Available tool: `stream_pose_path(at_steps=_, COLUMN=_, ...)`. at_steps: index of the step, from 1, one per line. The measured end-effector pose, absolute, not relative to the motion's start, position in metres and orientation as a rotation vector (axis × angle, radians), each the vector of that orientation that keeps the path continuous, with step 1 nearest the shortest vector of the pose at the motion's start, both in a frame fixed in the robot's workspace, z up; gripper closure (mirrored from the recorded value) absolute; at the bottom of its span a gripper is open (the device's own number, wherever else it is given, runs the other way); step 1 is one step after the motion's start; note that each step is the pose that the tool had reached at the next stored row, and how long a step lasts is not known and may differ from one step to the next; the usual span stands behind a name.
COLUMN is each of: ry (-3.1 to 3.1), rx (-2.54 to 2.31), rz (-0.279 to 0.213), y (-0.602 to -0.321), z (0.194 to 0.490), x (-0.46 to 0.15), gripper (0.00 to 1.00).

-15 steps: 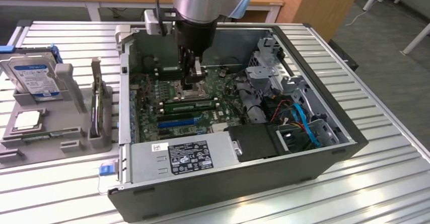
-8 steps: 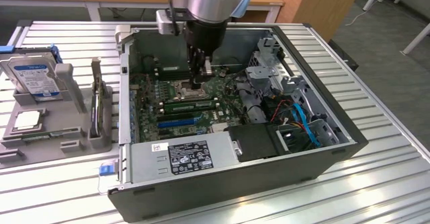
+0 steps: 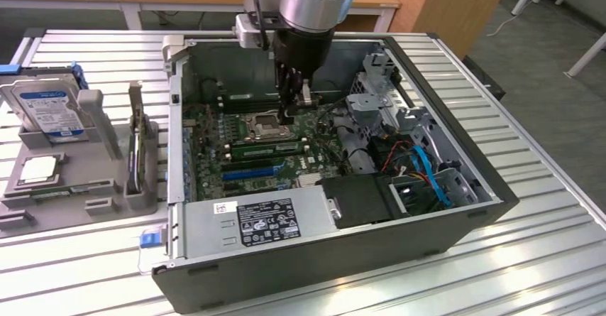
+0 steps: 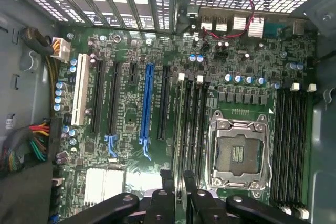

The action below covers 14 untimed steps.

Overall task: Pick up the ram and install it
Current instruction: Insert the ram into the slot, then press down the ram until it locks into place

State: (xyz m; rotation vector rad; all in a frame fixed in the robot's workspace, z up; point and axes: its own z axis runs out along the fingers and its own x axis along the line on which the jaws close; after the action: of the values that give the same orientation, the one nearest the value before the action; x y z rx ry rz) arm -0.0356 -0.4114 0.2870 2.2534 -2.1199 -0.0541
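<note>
- The gripper (image 3: 295, 106) hangs inside the open computer case (image 3: 398, 238), low over the motherboard (image 3: 248, 161) beside the empty processor socket (image 3: 266, 126).
- A grey holder (image 3: 71, 181) on the exterior view's left carries a blue-labelled hard drive (image 3: 47, 106) and a square silver chip (image 3: 38, 168).
- The slatted metal table (image 3: 530, 259) bears both.

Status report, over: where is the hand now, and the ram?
Hand down inside case, above memory slots beside open processor socket. Ram hold unclear. No cable across slots.

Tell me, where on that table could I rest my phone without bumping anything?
The ribbed metal table lies bare on the exterior view's right of the open computer case. The opposite side is crowded: a grey holder carries a hard drive. The gripper works inside the case.
</note>
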Motion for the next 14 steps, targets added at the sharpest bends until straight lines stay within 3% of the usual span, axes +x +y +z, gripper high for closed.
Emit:
stream_pose_path(at_steps=2, ry=-2.12, rx=2.253, rz=-0.054, y=-0.4114, z=0.287, x=-0.0356, gripper=0.81)
stream_pose_path(at_steps=4, ry=-2.12, rx=2.253, rz=-0.054, y=-0.4113, z=0.287, x=-0.0356, gripper=0.9)
stream_pose_path(at_steps=14, ry=-2.12, rx=2.253, rz=-0.054, y=-0.4114, z=0.287, x=-0.0356, gripper=0.9)
